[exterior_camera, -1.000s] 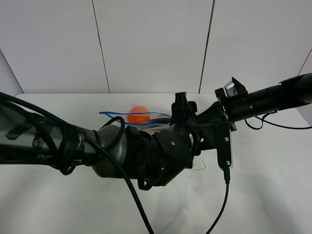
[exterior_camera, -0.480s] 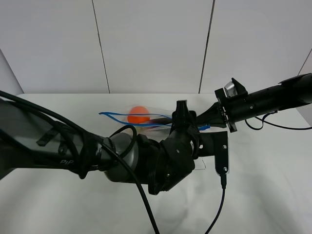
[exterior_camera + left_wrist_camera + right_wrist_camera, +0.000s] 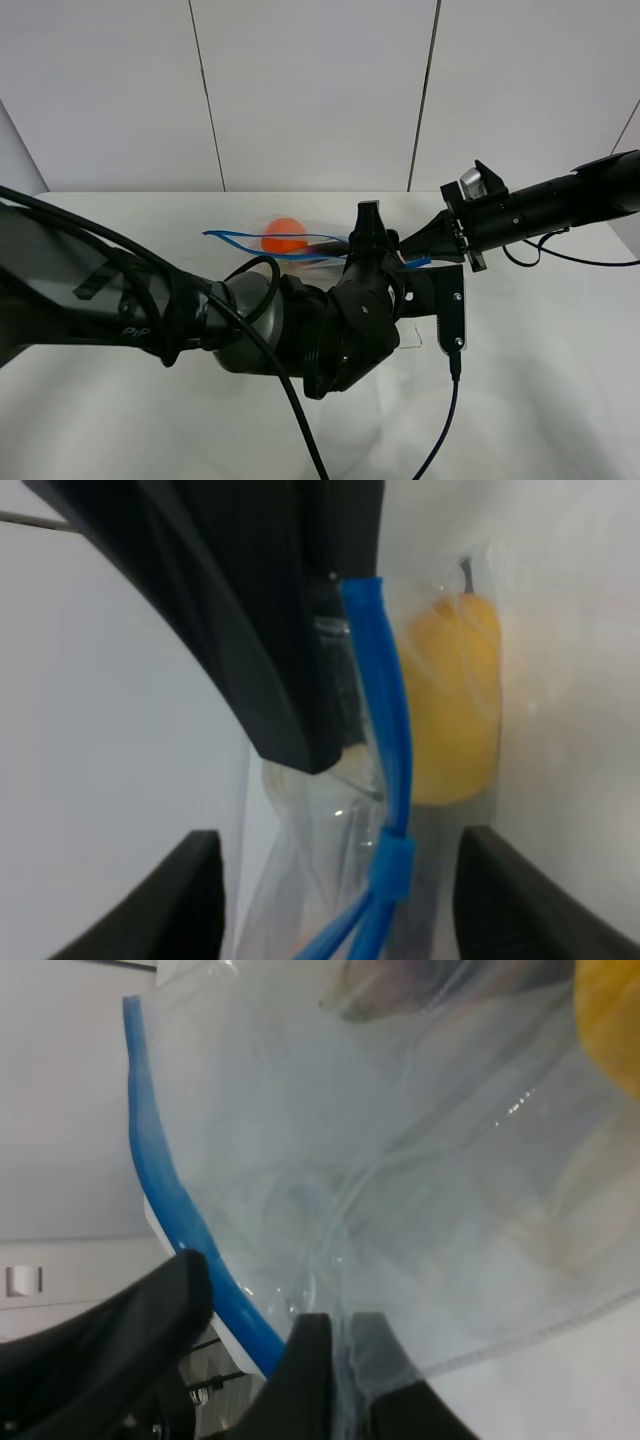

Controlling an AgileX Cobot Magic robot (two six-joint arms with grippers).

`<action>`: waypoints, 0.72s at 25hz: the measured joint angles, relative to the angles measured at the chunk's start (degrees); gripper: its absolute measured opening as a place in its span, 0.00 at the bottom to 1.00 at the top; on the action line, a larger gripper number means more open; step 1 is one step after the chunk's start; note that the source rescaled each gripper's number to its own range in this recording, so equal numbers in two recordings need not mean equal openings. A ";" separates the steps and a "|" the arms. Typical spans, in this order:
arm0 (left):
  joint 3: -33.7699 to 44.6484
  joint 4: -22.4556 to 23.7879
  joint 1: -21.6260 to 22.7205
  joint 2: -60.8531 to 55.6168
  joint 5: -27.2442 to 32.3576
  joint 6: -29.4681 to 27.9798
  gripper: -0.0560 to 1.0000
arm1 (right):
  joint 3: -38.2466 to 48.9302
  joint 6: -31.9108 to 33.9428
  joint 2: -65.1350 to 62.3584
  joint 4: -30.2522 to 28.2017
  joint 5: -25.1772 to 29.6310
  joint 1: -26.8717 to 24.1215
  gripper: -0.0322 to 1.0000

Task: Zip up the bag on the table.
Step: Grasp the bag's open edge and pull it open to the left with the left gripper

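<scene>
bag (image 3: 262, 240) is on the table (image 3: 540, 400), mid-frame, a bit above centre. right claw (image 3: 342, 1375) is shut tight on the bag's end. left claw (image 3: 340, 890) is partly open w/ the blue zip strip (image 3: 385, 730) between its jaws, not pinched yet. strip splits in two at frame bottom, so i think most zipping is left.
</scene>
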 joint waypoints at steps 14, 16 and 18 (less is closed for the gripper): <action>0.00 0.00 -1.99 0.00 -0.69 2.39 0.44 | 0.00 0.00 0.00 0.00 0.00 0.00 0.03; 0.00 0.00 -1.99 0.00 -0.74 2.44 0.44 | 0.00 0.00 0.00 0.00 0.00 0.00 0.03; 0.00 0.00 -1.83 0.00 -0.84 2.44 0.44 | 0.00 0.00 0.00 0.00 0.00 0.00 0.03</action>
